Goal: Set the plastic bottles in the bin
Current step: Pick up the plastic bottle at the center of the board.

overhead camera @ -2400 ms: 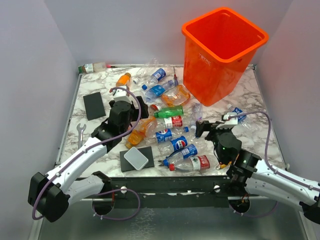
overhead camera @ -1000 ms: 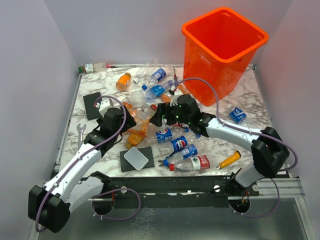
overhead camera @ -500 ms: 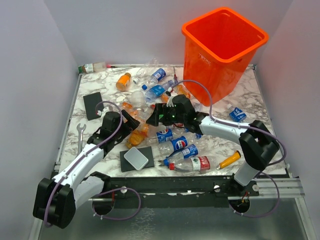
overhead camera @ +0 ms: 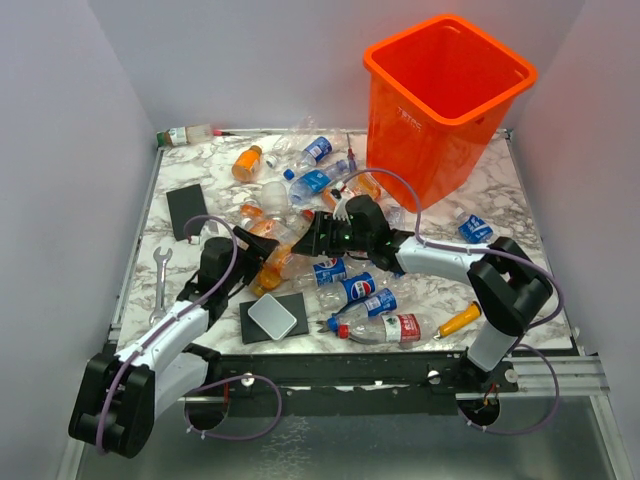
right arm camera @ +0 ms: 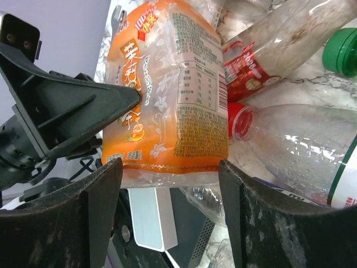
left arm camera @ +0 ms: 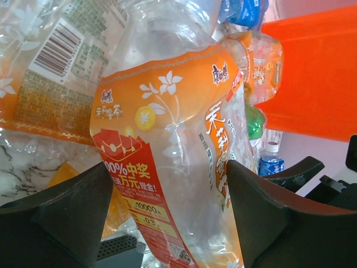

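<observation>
Marbled tabletop (overhead camera: 195, 165), crinkly plastic bottles (overhead camera: 385, 328) strewn. L gripper (left arm camera: 170, 166) & R gripper (right arm camera: 170, 162) both straddle one crushed orange-label bottle (left arm camera: 167, 111). Glossy square orange bin (overhead camera: 440, 130) behind.

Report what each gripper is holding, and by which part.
The left gripper and right gripper both have jaws around the labelled body of one orange-labelled bottle; whether either has clamped it cannot be told.

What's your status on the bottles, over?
Left gripper and right gripper both straddle one orange-label bottle, grip unconfirmed. Red-capped bottle lies alongside. Bin stands at the far right corner.
</observation>
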Tool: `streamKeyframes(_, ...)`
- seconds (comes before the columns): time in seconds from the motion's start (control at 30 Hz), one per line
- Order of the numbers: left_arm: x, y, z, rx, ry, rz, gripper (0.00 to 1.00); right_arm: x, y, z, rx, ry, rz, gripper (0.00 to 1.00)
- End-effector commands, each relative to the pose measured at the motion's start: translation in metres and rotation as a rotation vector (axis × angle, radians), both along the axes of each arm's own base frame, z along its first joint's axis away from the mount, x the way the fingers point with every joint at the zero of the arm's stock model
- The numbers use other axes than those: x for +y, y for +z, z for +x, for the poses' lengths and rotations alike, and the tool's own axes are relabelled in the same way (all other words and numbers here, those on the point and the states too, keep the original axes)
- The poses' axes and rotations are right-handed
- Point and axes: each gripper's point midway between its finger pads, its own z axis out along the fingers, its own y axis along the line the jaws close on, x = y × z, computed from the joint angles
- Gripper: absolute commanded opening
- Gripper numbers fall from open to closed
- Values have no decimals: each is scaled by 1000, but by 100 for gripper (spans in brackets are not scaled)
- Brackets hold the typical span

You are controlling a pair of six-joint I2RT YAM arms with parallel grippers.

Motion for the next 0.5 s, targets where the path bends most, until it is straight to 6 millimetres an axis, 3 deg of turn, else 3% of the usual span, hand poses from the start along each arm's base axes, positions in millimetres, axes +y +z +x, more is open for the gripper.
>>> streamKeyframes(0.0,-8,28,9,-129,-7,-98,77,7,-2,-15,29,74,50,70)
streamKeyframes(0.23,-9,47,14,-198,-25,-75,43,4,8,-13,1,70,52,81)
streamKeyframes(0.37,-8,62,18,-220,-40,-25,34,-2,24,-6,-28,52,46,90)
streamKeyframes(0.47,-9,86,23,-268,-68,21,28,-10,48,0,-74,34,37,95)
